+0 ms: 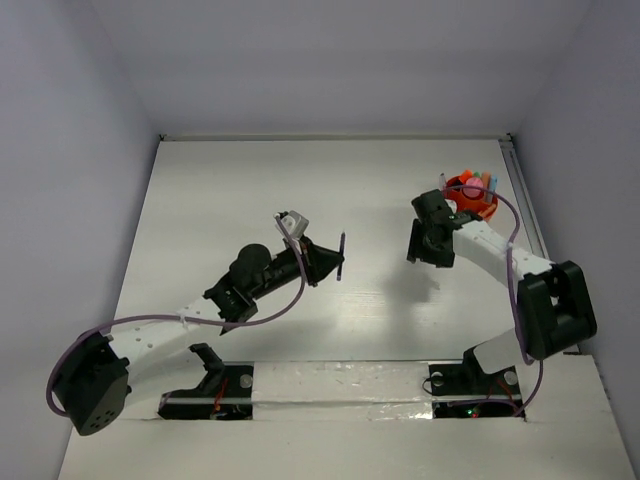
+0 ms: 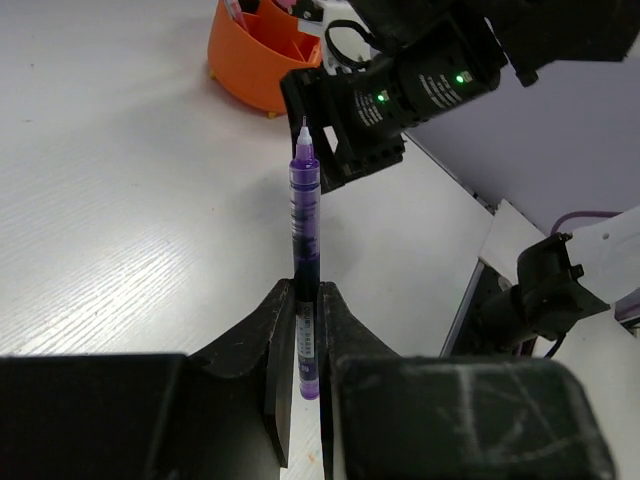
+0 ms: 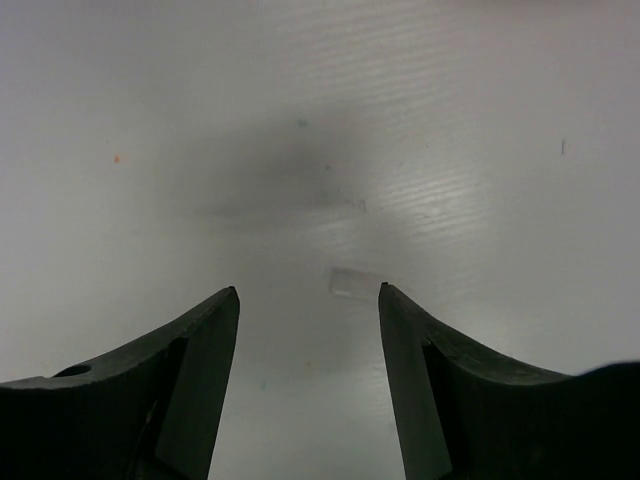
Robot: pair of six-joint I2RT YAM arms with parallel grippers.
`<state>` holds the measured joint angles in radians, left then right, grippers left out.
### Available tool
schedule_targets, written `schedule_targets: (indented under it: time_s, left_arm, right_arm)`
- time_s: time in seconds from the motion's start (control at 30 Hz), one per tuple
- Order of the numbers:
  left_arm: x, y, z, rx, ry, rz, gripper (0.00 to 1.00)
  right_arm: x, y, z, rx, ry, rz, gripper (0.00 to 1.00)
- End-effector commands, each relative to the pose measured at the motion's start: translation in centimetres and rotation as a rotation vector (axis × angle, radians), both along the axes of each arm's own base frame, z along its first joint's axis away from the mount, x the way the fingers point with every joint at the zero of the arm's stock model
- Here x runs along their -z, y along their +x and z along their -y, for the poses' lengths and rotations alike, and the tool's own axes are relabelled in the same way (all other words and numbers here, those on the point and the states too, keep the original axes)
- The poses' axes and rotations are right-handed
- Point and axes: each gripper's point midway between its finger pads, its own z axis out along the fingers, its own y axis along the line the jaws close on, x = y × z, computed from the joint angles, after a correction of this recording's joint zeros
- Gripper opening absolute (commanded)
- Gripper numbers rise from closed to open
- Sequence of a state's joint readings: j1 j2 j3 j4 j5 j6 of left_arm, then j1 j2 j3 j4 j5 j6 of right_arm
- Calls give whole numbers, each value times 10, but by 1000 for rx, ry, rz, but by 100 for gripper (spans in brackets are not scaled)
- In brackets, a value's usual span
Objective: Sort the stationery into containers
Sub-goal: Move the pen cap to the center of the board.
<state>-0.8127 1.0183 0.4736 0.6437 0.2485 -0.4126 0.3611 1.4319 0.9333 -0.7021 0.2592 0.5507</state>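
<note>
Table: one holder, seemingly one pen.

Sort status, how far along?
Done: several pens stand in the orange holder. In hand: left pincer shut on a purple pen, short of the holder. Left: drop that pen in; right pincer open, empty, over a small clear bit. No other loose stationery visible.

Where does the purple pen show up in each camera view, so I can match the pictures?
Top external: purple pen near the centre, a thin dark line at the left arm's tip.
Left wrist: purple pen at the centre, clamped between the left fingers, tip pointing up the picture.
Right wrist: not in it.
Shared landmark: orange holder, upper right in top external, upper left in left wrist.
</note>
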Motion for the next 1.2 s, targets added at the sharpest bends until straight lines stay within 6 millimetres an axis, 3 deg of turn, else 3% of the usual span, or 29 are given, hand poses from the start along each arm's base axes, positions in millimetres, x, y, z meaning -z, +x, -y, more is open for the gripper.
schedule_targets:
  time_s: [0.0, 0.1, 0.4, 0.43, 0.67, 0.87, 1.0, 1.17]
  left_arm:
    - [-21, 3, -7, -43, -31, 70, 0]
    - [-21, 4, -7, -47, -30, 69, 0]
    - [-20, 2, -4, -29, -31, 60, 0]
    - [-21, 2, -4, -27, -34, 60, 0]
    - [-22, 1, -4, -24, -39, 61, 0]
    - [-20, 3, -6, -38, -32, 63, 0]
    - [-20, 3, -6, -40, -28, 63, 0]
    - [-18, 4, -5, -41, -24, 62, 0]
  right_arm:
    - [1, -6, 18, -46, -108, -113, 66]
    - [9, -6, 13, -90, -33, -138, 74]
    - [34, -22, 16, -18, 4, -244, 81]
    - [40, -30, 18, -3, 27, -257, 81]
    - [43, -32, 10, 35, 130, -184, 69]
    - [39, -12, 3, 37, 170, -89, 59]
    - [49, -2, 1, 27, 166, -98, 53]
    - [51, 9, -30, -43, 188, -76, 50]
